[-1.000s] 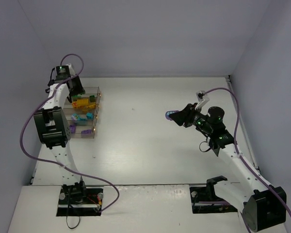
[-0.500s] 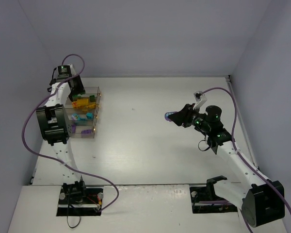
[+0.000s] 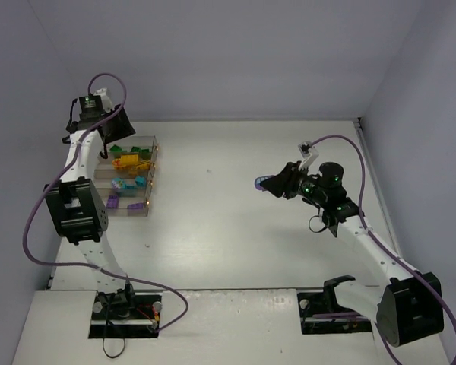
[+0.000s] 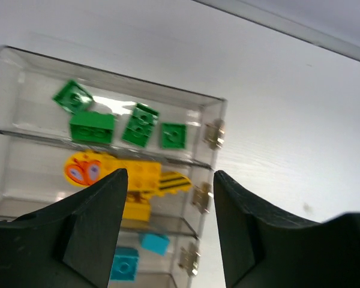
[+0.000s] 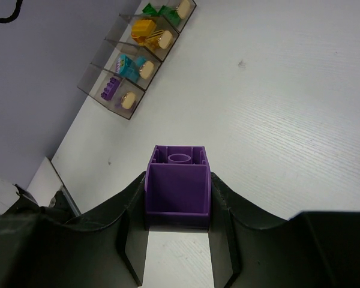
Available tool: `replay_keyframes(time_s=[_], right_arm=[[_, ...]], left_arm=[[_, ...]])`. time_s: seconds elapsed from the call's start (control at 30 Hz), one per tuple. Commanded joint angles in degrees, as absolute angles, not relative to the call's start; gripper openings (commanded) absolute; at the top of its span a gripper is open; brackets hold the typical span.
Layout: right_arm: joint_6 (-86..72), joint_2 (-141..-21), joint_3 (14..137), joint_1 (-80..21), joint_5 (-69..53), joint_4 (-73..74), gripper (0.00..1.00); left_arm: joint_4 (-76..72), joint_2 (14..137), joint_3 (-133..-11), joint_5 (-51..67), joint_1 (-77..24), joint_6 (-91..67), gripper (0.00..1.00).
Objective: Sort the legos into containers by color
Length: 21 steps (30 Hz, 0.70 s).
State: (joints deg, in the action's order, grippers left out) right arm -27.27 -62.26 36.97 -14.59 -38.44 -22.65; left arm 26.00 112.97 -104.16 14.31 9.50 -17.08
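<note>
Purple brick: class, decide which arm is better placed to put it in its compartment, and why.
Right: the right claw grips the purple brick, though far across the table from the containers. The left claw hangs open and empty above them.

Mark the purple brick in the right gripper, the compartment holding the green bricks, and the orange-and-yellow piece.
purple brick (image 5: 179,192): right wrist view, its smooth face
green-brick compartment (image 4: 24,96): left wrist view, bare floor
orange-and-yellow piece (image 4: 84,170): left wrist view, orange end

The box (image 3: 153,144) sits at the left of the surface (image 3: 228,220), toward the far edge, with bricks (image 4: 92,126) in all four compartments. The left hand (image 4: 166,178) hangs over its far end; the right hand (image 5: 179,179), well apart to the right, has one brick (image 5: 179,191) between its fingers
</note>
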Motion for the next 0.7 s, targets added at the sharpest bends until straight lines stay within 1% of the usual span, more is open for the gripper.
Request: replay_keyframes(time_s=[0.0, 0.13, 0.17, 0.2, 0.27, 0.3, 0.33, 0.4, 0.47, 0.67], right_arm=[[-26.81, -61.7, 39.82, -14.33, -42.36, -29.88, 0.01], [-27.33, -62.14, 39.99, -14.41, -43.42, -31.37, 0.0], [-28.2, -62.4, 40.08, -14.41, -44.03, -32.07, 0.0], [-28.82, -62.58, 40.08, -14.41, -44.82, -32.95, 0.0], [-29.97, -63.63, 39.99, -14.41, -47.45, -37.34, 0.0], [-30.58, -63.98, 40.16, -14.41, -49.38, -38.31, 0.0], [-30.59, -64.51, 40.34, -14.41, -50.0, -39.54, 0.0], [-30.5, -65.04, 40.87, -14.41, -52.37, -40.51, 0.0], [-30.67, -65.39, 41.31, -14.41, -54.22, -42.09, 0.0], [-31.99, -66.01, 42.63, -14.41, -61.17, -45.0, 0.0]], left_arm=[[22.33, 103.64, -98.82, 23.69, 7.39, -20.38, 0.53], [16.62, 94.58, -90.28, 33.38, 2.04, -24.52, 0.53], [15.31, 93.18, -86.52, 35.31, -1.89, -24.43, 0.53], [11.64, 90.55, -84.57, 39.68, -3.76, -24.69, 0.53], [7.4, 88.52, -80.7, 44.1, -8.67, -25.92, 0.53], [2.95, 87.2, -77.38, 46.21, -10.01, -28.54, 0.53], [1.07, 86.84, -76.13, 51.28, -11.24, -30.04, 0.53], [-5.68, 85.79, -72.97, 54.92, -14.32, -33.12, 0.53], [-8.42, 85.17, -71.55, 58.61, -16.25, -32.97, 0.53], [-8.26, 84.11, -70.93, 65.38, -20.56, -29.01, 0.53]])
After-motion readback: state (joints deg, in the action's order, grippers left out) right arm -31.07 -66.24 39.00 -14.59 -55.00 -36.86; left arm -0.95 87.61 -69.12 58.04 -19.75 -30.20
